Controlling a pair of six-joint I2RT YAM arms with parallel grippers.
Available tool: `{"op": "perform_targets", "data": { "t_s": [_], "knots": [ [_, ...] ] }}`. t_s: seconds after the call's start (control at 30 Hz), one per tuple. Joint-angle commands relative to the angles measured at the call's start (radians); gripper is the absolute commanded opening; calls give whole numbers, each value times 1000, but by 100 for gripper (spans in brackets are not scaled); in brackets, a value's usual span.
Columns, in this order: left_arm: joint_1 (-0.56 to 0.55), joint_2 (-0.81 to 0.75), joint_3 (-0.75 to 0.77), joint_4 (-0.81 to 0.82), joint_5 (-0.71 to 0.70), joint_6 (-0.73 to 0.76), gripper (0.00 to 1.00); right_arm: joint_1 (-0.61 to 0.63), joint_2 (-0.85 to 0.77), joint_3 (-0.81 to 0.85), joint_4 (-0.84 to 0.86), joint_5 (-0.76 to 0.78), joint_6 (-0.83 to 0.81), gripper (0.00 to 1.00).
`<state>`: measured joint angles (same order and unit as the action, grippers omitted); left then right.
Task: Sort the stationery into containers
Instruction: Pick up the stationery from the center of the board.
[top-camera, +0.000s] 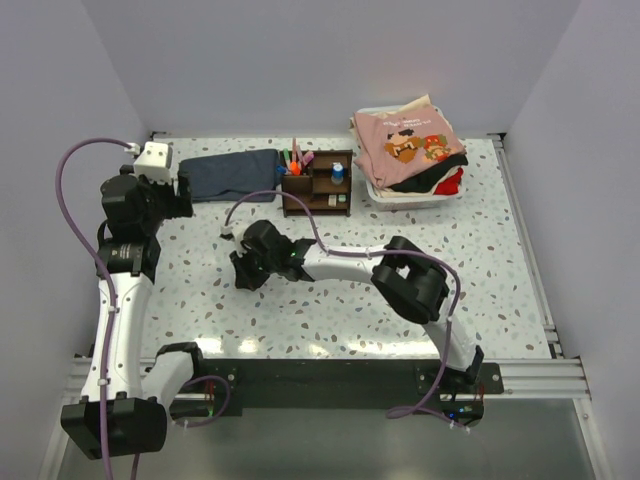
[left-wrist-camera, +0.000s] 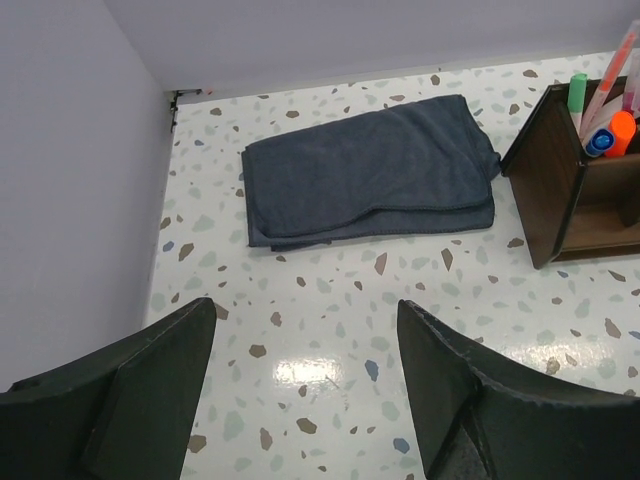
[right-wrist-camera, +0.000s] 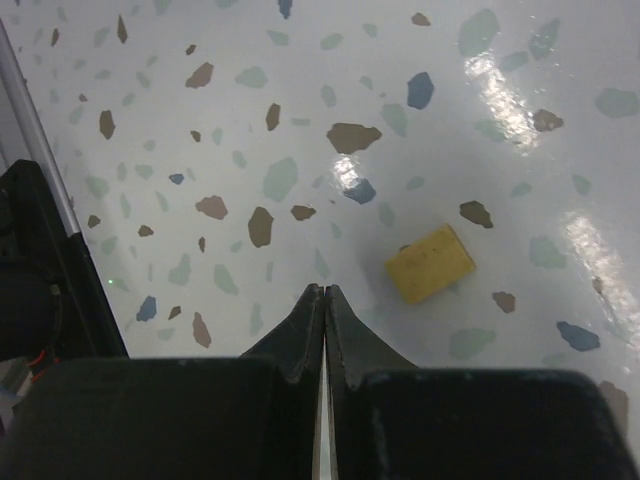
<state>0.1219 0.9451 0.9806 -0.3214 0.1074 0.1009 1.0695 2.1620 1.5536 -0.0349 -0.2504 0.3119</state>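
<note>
The dark brown wooden organiser (top-camera: 317, 184) stands at the back middle of the table. Several coloured-capped pens (top-camera: 295, 159) stand in its left compartment and a blue-capped bottle (top-camera: 337, 172) in a right one. The left wrist view shows the organiser (left-wrist-camera: 555, 190) with pens (left-wrist-camera: 578, 92) and an orange-tipped marker (left-wrist-camera: 621, 130). A tan-yellow eraser (right-wrist-camera: 430, 263) lies flat on the table, just right of and beyond my right gripper (right-wrist-camera: 325, 291). That gripper is shut, empty, and low over the table (top-camera: 241, 270). My left gripper (left-wrist-camera: 305, 305) is open and empty, near the cloth (top-camera: 184, 196).
A dark blue folded cloth (top-camera: 235, 173) lies left of the organiser, ahead of my left gripper (left-wrist-camera: 370, 170). A white bin with pink clothes (top-camera: 410, 150) stands at the back right. The table's metal rail (right-wrist-camera: 40, 150) runs along the left of the right wrist view.
</note>
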Motion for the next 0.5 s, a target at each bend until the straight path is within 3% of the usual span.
{"op": "perform_targets", "data": {
  "t_s": [0.0, 0.47],
  "knots": [
    [-5, -9, 18, 45, -20, 13, 78, 21, 21, 68, 58, 0, 32, 0],
    [-4, -2, 18, 45, -5, 5, 79, 32, 70, 54, 10, 134, 56, 0]
  ]
}}
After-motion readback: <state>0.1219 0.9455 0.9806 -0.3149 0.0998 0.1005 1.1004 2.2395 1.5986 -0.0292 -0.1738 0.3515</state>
